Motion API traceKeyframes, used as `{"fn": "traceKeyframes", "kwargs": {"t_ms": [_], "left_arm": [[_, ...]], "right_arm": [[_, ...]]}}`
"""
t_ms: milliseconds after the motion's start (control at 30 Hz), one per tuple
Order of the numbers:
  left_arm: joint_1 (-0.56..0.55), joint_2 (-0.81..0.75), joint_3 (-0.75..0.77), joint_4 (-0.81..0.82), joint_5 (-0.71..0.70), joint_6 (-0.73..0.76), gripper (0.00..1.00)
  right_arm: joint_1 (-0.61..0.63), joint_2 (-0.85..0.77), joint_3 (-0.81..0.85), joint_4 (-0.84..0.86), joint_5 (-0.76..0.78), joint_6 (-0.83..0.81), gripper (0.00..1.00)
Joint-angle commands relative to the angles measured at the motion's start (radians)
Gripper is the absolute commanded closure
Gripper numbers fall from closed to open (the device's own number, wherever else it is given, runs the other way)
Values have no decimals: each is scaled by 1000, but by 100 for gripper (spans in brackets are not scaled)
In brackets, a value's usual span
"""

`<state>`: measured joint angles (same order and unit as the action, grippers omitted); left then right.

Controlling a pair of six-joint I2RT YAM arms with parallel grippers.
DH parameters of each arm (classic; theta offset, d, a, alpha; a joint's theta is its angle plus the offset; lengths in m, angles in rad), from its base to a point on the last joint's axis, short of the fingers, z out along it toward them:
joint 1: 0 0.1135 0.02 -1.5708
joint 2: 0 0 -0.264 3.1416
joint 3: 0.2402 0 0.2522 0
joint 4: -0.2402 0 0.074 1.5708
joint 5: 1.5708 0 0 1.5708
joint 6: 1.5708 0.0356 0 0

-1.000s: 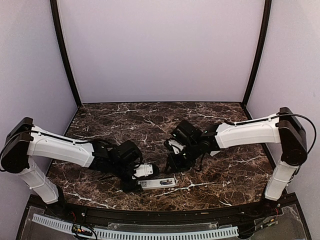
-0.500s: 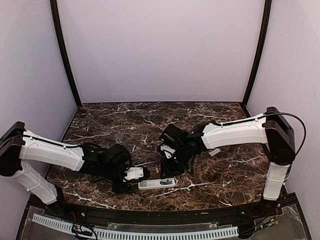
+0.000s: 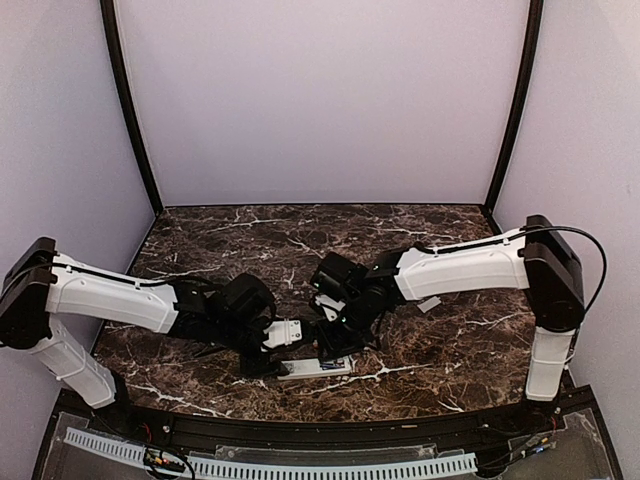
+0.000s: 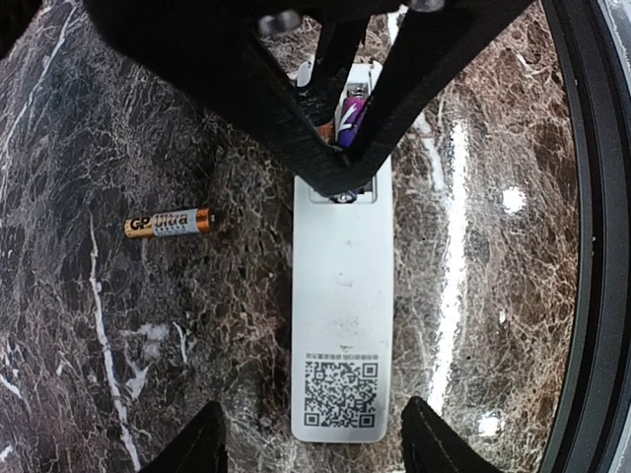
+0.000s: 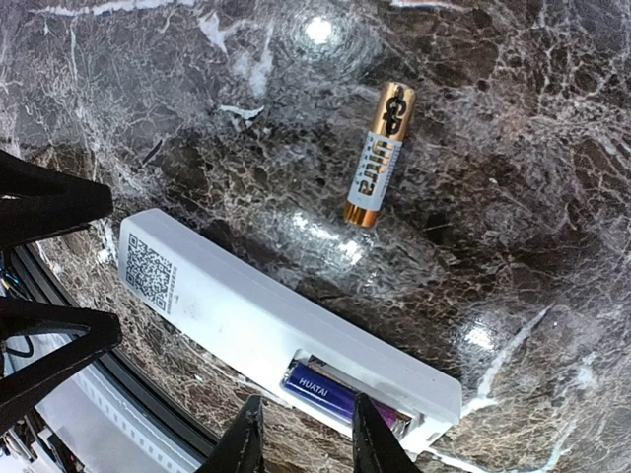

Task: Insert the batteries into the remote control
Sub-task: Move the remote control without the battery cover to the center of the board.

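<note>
The remote control (image 4: 340, 325) lies back-up near the front edge of the marble table (image 4: 99, 374), low centre in the top view. 1 purple battery (image 5: 330, 389) sits in its open recess. The right gripper (image 5: 301, 448), narrowly parted, hangs over that recess; whether it pinches anything cannot be told. The left gripper (image 4: 314, 434), spread, straddles the QR-code end without touching. 1 GP battery (image 4: 170, 224) lies loose beside, on bare marble.

The surface (image 5: 513, 118) is dark brown marble veined in white. The remote control (image 4: 342, 315) is plain white with a black QR code. The purple battery (image 5: 325, 391) carries white lettering; the gold battery (image 5: 380, 155) has a silver middle. The fingers (image 4: 207, 448) are black.
</note>
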<state>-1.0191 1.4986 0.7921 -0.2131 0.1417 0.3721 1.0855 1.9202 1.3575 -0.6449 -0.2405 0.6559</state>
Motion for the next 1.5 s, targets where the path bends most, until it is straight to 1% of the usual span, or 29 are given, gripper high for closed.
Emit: {"fn": "traceKeyframes", "kwargs": {"t_ms": [0, 200, 333, 400, 433, 467, 500, 533, 567, 600, 667, 700, 767, 800, 867, 967, 1067, 1167, 1300, 1367, 1467], "left_arm": [[-4, 25, 23, -15, 25, -6, 41], [-4, -26, -6, 4, -40, -69, 41], [-4, -145, -51, 34, -48, -87, 41], [-3, -179, -48, 50, -105, -124, 41], [-2, -188, -40, 62, -182, -192, 41], [4, -205, -29, 71, -210, -232, 41], [5, -215, -26, 92, -240, -323, 41], [7, -234, -28, 105, -245, -375, 41], [8, -242, -33, 133, -247, -482, 41], [6, -254, -48, 149, -248, -521, 42], [-1, -266, -65, 157, -302, -593, 43], [-3, -270, -76, 139, -384, -644, 43], [-3, -302, -121, 147, -480, -698, 42], [-4, -310, -138, 154, -495, -718, 42], [-3, -325, -188, 183, -507, -830, 41], [-3, -326, -252, 204, -506, -948, 42], [-7, -325, -314, 310, -484, -1034, 47], [-31, -326, -377, 351, -495, -1081, 49], [-44, -319, -421, 364, -558, -1072, 50], [-46, -317, -436, 374, -598, -1043, 50], [-47, -314, -490, 482, -622, -951, 48]], "right_arm": [[6, 15, 17, -11, 28, -1, 72], [11, 31, 27, -5, 33, -17, 72], [12, 29, 28, -5, 43, -18, 72], [12, 23, 27, -7, 50, -17, 72], [13, 16, 23, -5, 53, -14, 72], [12, 8, 20, -2, 57, -11, 72], [11, 0, 19, 2, 58, -10, 72], [11, -8, 19, 4, 60, -7, 72], [11, -14, 22, 4, 61, -5, 72], [11, -19, 25, 4, 61, -2, 72], [11, -30, 32, 2, 57, 4, 72], [11, -36, 32, 3, 53, 8, 72], [11, -51, 33, 4, 51, 13, 72], [11, -56, 34, 3, 52, 13, 72], [11, -63, 37, -6, 58, 8, 72], [11, -72, 31, 0, 74, 2, 72], [13, -82, 18, 8, 100, -6, 72], [14, -95, 16, 0, 149, -1, 72], [25, -94, 10, 4, 208, 42, 72], [38, -83, 6, 16, 235, 56, 73], [55, -52, 11, 24, 271, 63, 73]]}}
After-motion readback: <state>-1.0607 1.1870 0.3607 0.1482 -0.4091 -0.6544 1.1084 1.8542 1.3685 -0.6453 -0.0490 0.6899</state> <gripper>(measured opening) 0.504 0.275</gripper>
